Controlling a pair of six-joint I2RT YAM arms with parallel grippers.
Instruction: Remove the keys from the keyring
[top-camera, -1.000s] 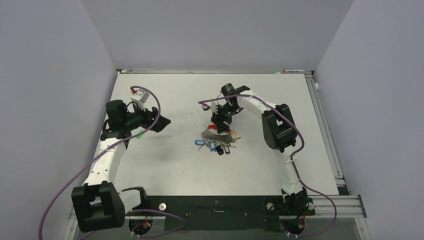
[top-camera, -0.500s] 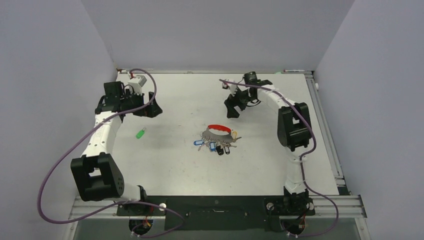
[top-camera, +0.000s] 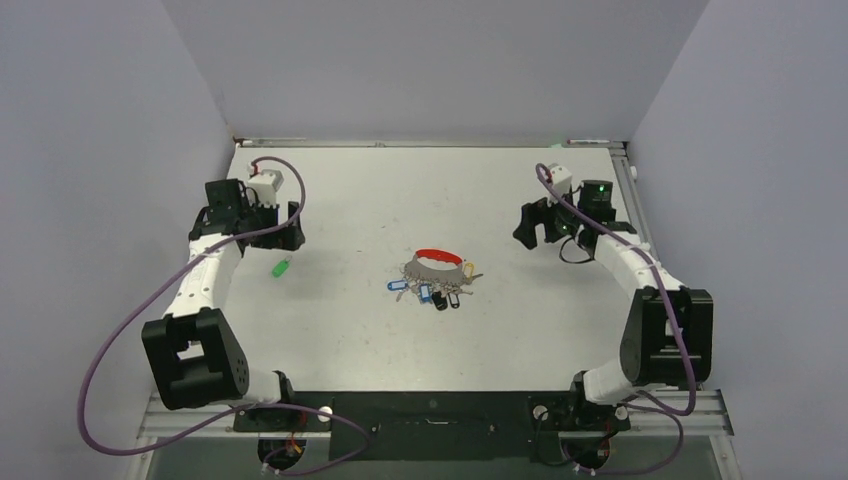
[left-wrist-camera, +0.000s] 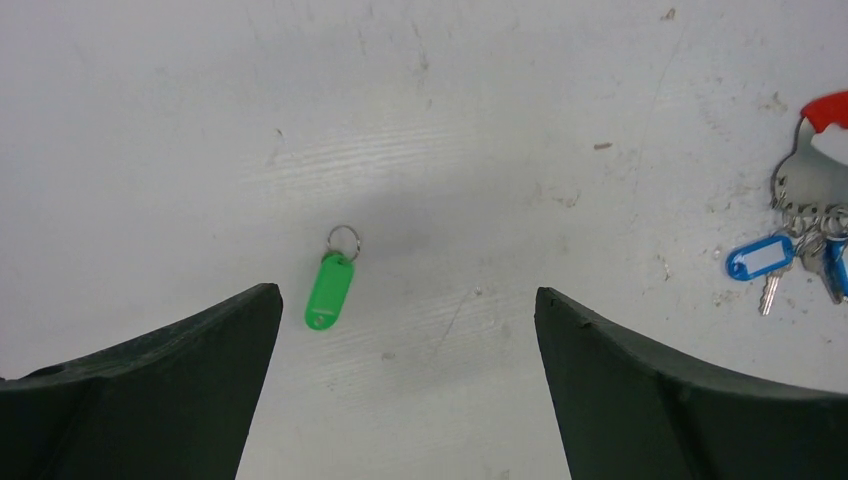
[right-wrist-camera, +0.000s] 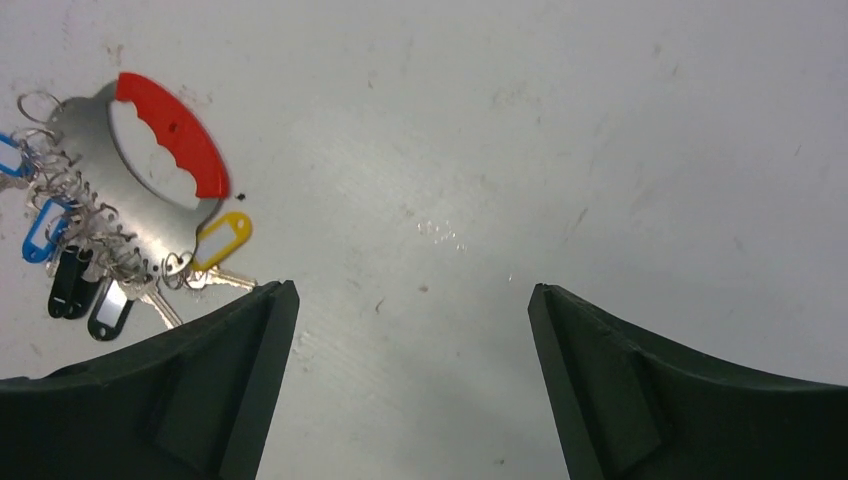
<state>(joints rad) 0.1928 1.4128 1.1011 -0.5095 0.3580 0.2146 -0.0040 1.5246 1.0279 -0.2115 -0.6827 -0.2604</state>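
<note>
Left gripper (left-wrist-camera: 405, 292) and right gripper (right-wrist-camera: 412, 288) hover spread and empty, probably between picks: green key (left-wrist-camera: 329, 289) lies loose at left; other keys (right-wrist-camera: 75, 270) hang on the keyring (right-wrist-camera: 150, 215).

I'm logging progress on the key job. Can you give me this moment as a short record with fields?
keyring: lying flat, mid-scene
keys on the ring: blue, black, yellow tags attached
green key: off the ring, alone on the left
left gripper: open, empty, near green key
right gripper: open, empty, right of keyring
</note>
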